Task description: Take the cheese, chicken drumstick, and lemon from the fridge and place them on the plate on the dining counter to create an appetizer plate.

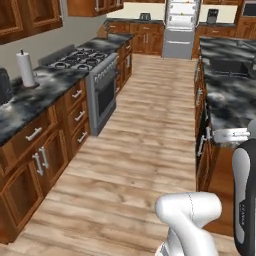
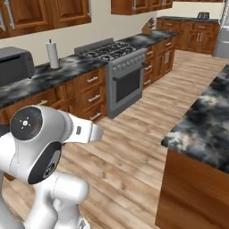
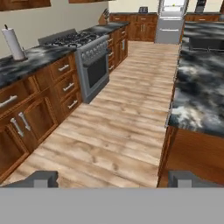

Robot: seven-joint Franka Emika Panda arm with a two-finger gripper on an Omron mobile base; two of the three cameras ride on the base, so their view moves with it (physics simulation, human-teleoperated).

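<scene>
The grey fridge [image 1: 180, 27] stands at the far end of the aisle, with a pale white upper part; it also appears small in the hand view [image 3: 172, 17] and at the edge of the right base view [image 2: 222, 40]. Along the right runs the dining counter [image 1: 230, 95] [image 2: 210, 120] [image 3: 199, 87] with its marbled top. My gripper [image 3: 113, 179] is open, its two dark fingertips [image 3: 43, 178] wide apart over the wooden floor, nothing between them, far from the fridge. The cheese, chicken drumstick and lemon are too far off to tell apart; the plate is out of view.
On the left, a wall counter with wooden cabinets carries a paper towel roll [image 1: 25, 69] and a dark appliance [image 2: 15, 65]. A stove with oven [image 1: 95, 75] follows it. A dark sink [image 1: 227, 65] sits in the island top. The wooden floor aisle [image 1: 150, 130] runs between them.
</scene>
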